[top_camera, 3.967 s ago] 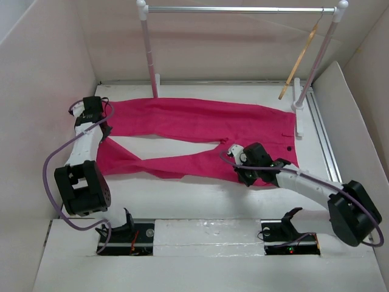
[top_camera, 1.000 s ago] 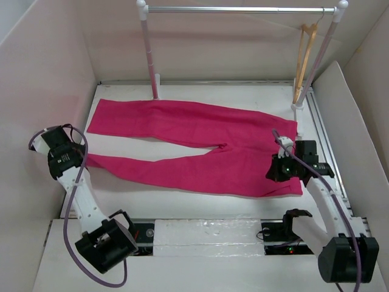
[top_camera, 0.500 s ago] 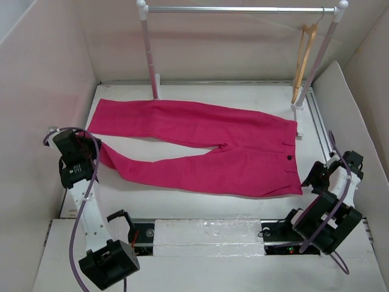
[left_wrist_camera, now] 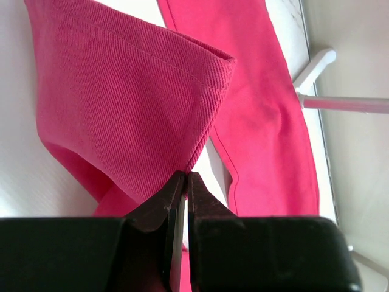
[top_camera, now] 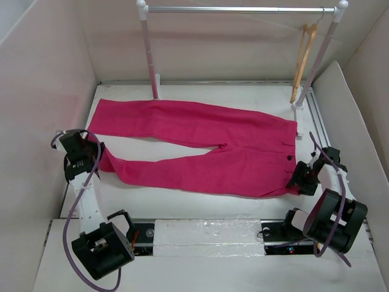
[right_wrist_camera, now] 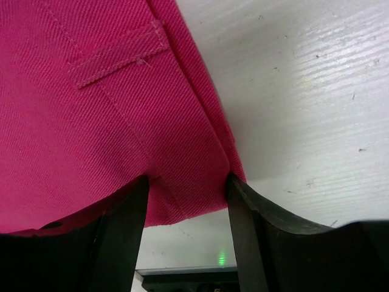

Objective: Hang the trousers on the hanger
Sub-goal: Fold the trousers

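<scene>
Right gripper [top_camera: 302, 178] is brought back in from the right table edge to the near-right waistband corner of the trousers [top_camera: 200, 143]. The left gripper [top_camera: 94, 159] is shifted slightly right along with the leg hem. Left jaws are seen pressed closed on the hem of the near leg, with the cloth folded over just above them. Right jaws are held apart, and the waistband corner lies between the fingers [right_wrist_camera: 124, 225], not pinched. Trousers are spread flat on the table [top_camera: 200, 91], waist right, legs left. Hanger [top_camera: 302, 61] is hung at the right end of the rail [top_camera: 240, 10], far right, well apart from the trousers.
</scene>
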Controlling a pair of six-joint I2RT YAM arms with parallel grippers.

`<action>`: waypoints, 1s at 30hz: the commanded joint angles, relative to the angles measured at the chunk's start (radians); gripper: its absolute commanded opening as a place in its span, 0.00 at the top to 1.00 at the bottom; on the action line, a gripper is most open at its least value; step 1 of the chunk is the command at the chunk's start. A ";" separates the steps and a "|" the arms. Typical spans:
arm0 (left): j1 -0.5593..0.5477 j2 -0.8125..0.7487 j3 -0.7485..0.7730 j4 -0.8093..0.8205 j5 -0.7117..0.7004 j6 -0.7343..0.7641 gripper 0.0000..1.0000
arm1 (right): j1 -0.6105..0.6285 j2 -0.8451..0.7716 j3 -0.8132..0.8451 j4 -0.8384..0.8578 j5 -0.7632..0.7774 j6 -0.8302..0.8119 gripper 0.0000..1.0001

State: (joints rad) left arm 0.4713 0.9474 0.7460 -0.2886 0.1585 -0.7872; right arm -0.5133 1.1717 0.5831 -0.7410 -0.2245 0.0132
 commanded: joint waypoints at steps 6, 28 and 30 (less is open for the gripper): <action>-0.003 0.045 0.033 0.039 -0.092 0.029 1.00 | 0.024 -0.056 0.021 0.039 0.071 0.097 0.88; -0.026 0.493 0.469 -0.050 -0.390 0.092 1.00 | 0.220 0.406 0.803 0.161 0.073 -0.047 1.00; -0.057 0.574 0.548 -0.072 -0.454 0.117 1.00 | 0.220 0.485 0.827 0.186 0.030 -0.030 1.00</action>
State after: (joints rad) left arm 0.4343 1.4612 1.1831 -0.3798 -0.1711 -0.7109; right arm -0.2863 1.6093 1.3342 -0.6949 -0.1509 -0.0219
